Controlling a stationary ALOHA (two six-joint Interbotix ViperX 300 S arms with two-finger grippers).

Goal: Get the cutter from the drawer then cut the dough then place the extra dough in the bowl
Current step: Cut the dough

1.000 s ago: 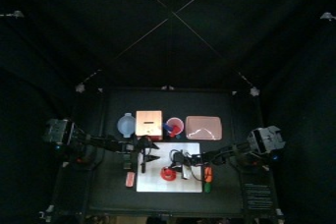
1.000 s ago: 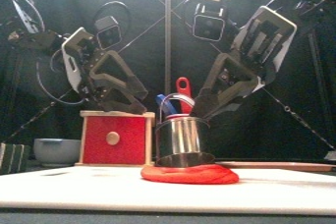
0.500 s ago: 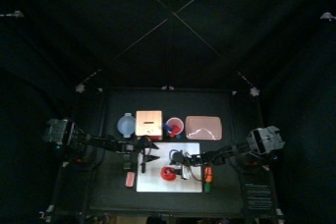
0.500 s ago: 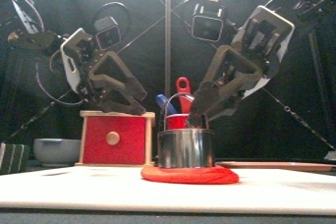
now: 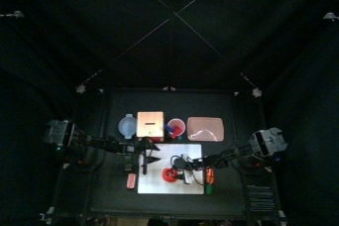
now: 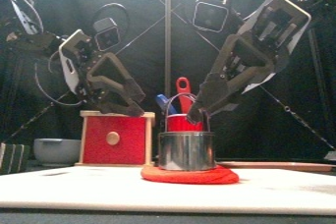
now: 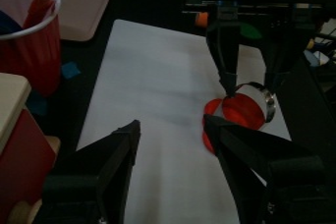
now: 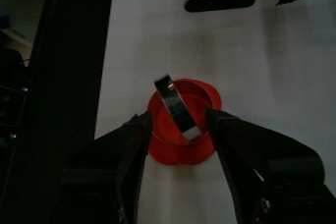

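The round metal cutter (image 6: 186, 149) stands upright on the flat red dough (image 6: 191, 176) at the front of the white cutting board (image 5: 183, 152). My right gripper (image 6: 197, 118) hangs just above the cutter, open; in the right wrist view its jaws straddle the cutter (image 8: 175, 115) and the dough (image 8: 186, 147) without closing on them. Behind and to the left, my left gripper (image 6: 132, 105) hovers open and holds nothing. In the left wrist view the cutter (image 7: 250, 105) sits on the dough (image 7: 226, 128). The blue-grey bowl (image 6: 57, 149) stands at the far left.
The wooden box with its red drawer front (image 6: 118, 138) stands left of the cutter. A red cup with toy knives (image 6: 179, 105) is behind it. The pink tray (image 5: 205, 128) lies at the back right. Bare board (image 7: 151, 90) stretches left of the dough.
My right gripper has opened wider and shifted slightly sideways above the cutter, which now stands flat on the dough. The left arm has barely moved.
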